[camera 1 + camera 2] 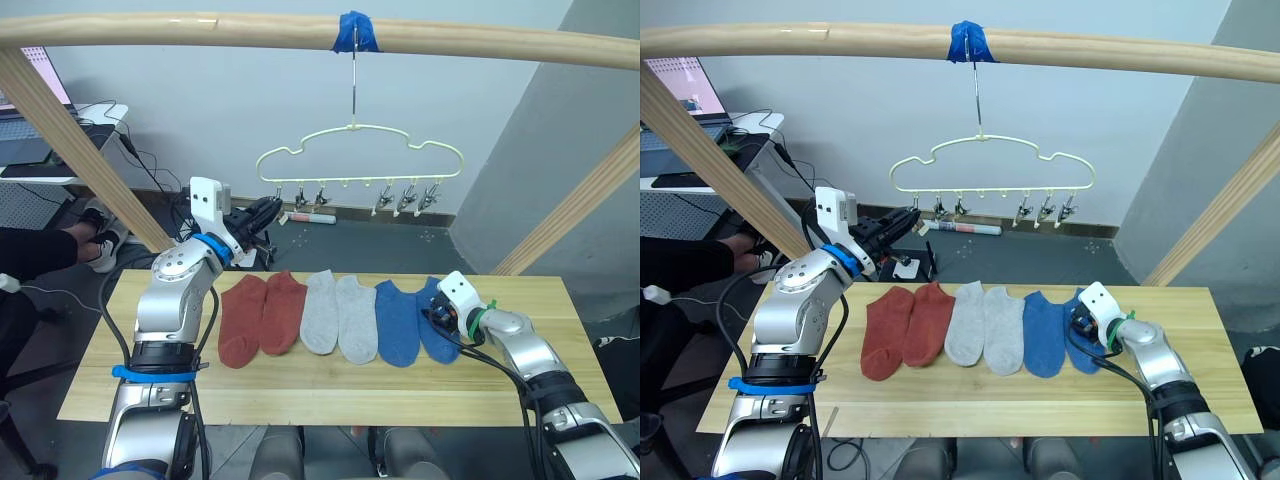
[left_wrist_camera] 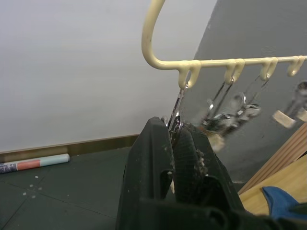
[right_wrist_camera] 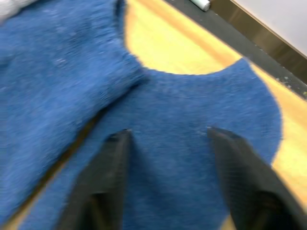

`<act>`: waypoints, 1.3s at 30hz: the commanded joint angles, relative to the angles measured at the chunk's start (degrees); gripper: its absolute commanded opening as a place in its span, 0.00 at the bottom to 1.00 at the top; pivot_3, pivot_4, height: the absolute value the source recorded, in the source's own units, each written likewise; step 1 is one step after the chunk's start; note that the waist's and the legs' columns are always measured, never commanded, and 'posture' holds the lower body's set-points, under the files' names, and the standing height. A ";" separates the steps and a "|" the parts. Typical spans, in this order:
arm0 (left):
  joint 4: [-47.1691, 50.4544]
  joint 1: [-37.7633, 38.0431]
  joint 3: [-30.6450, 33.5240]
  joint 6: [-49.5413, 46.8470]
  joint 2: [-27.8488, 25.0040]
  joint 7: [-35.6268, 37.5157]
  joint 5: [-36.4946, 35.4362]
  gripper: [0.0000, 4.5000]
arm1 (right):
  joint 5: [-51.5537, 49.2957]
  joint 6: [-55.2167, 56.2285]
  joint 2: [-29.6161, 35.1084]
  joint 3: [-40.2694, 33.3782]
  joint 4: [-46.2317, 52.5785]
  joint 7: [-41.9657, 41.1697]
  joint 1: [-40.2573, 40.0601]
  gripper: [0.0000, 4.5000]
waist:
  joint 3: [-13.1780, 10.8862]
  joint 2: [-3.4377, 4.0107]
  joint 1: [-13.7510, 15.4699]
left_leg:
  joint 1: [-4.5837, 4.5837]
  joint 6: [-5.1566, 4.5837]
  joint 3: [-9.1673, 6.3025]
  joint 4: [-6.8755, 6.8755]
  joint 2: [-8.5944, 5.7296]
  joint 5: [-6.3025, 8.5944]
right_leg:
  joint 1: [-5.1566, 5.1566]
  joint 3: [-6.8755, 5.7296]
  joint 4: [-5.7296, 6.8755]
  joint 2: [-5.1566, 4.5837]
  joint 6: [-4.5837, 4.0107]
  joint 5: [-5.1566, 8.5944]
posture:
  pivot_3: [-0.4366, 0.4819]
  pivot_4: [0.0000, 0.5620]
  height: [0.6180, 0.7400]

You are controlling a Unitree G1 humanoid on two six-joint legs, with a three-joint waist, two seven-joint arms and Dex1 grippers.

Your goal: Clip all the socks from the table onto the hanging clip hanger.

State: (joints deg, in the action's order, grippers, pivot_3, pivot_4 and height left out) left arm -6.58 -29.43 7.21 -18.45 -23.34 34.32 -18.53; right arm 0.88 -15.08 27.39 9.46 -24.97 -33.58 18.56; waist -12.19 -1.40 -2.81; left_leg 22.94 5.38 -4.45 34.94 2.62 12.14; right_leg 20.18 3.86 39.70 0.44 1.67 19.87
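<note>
Several socks lie in a row on the table (image 1: 330, 395): two rust-red (image 1: 243, 320), two light grey (image 1: 338, 315) and two blue (image 1: 398, 322). The pale yellow clip hanger (image 1: 360, 140) hangs by its hook from the top pole, with its metal clips empty. My left gripper (image 2: 171, 127) is raised at the hanger's left end, shut on the leftmost clip (image 2: 178, 108). My right gripper (image 3: 169, 135) is low over the rightmost blue sock (image 3: 192, 191), open, with one finger on each side of the fabric.
A round wooden pole (image 1: 200, 30) crosses the top, with blue tape (image 1: 356, 32) at the hook. Slanted poles stand at the left (image 1: 80, 150) and right (image 1: 590, 200). A person's legs (image 1: 30, 250) and a desk are at the far left. A rolled tube (image 1: 312, 216) lies on the floor.
</note>
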 commanded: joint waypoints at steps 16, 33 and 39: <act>1.74 0.05 1.22 -2.47 -1.34 0.76 -2.22 0.02 | -4.86 -9.17 4.53 -2.72 24.10 -7.80 -11.01 0.00 | -0.01 0.02 -0.20 | 0.02 0.01 0.02 -0.01 0.00 0.00 | 0.06 0.03 0.02 0.01 0.01 0.00 | 0.46 0.33 1.00; 1.71 0.61 1.34 -2.05 -1.45 1.11 -1.86 0.02 | -6.70 -21.40 -0.14 -11.80 24.49 4.75 -8.84 0.99 | -0.02 0.02 -0.15 | 0.02 0.01 0.02 -0.01 0.00 0.00 | 0.06 0.04 0.03 0.01 0.01 0.01 | 0.46 0.33 1.00; 1.84 0.59 1.25 -2.33 -1.49 1.15 -1.89 0.02 | -5.51 -22.68 -2.73 -10.69 19.24 7.75 -7.51 0.99 | -0.02 0.03 -0.04 | 0.03 0.01 0.02 -0.02 -0.01 0.00 | 0.07 0.04 0.01 0.00 0.01 0.00 | 0.47 0.33 1.00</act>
State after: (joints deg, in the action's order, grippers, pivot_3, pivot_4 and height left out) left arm -6.12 -29.18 7.78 -20.90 -23.93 35.56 -20.32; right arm -5.47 -38.78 24.02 -1.00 -5.98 -26.58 10.65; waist -12.21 -1.37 -2.85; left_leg 22.97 5.39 -4.41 34.92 2.61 12.15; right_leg 20.26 3.92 39.71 0.44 1.68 19.87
